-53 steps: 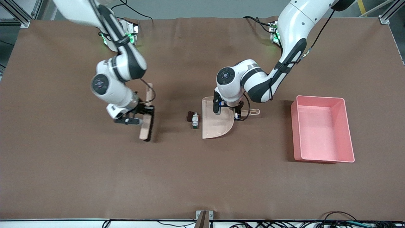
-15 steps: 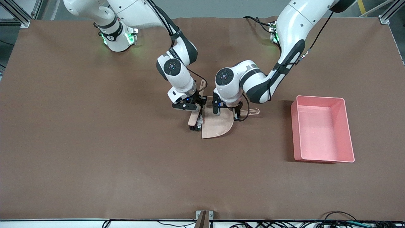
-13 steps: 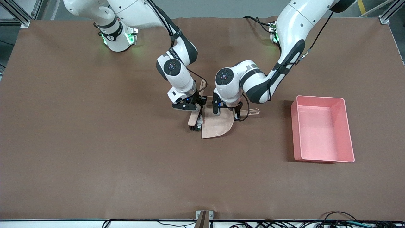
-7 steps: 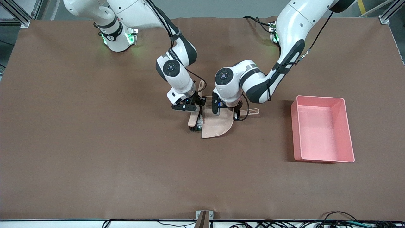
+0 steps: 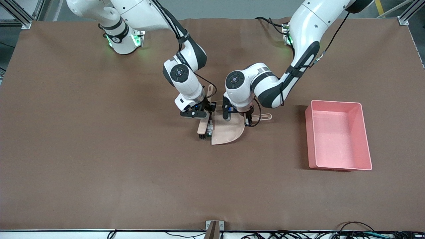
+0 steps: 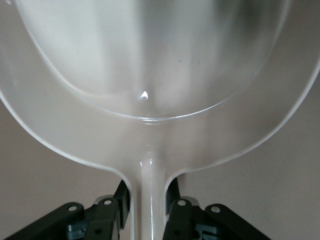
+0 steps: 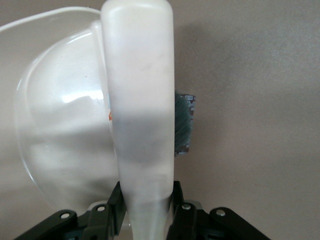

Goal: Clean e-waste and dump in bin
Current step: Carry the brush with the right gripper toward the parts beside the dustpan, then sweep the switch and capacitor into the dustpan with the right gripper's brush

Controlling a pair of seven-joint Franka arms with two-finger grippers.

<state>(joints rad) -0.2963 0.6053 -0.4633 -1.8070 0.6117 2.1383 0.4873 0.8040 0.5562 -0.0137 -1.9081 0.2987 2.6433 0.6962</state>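
Observation:
My left gripper [image 5: 247, 119] is shut on the handle of the beige dustpan [image 5: 229, 131], which lies flat on the table; the left wrist view shows its empty scoop [image 6: 150, 65] and my left gripper [image 6: 150, 202]. My right gripper [image 5: 201, 114] is shut on the beige brush [image 5: 202, 125], held against the pan's open edge. The white-grey e-waste piece [image 5: 209, 129] sits squeezed between brush and pan lip. In the right wrist view my right gripper [image 7: 146, 202] holds the brush [image 7: 140, 90]. A dark green and brown-red bit [image 7: 183, 125] peeks out on the brush's side away from the pan; I cannot tell whether it is the block or bristles.
The pink bin [image 5: 338, 139] stands empty toward the left arm's end of the table, well apart from the dustpan. The brown table cover [image 5: 132, 172] is bare around the tools.
Since 3.6 s ago the right arm has carried the brush from the right arm's end up to the pan's edge, pushing the e-waste against the lip. Over the last second almost nothing moved.

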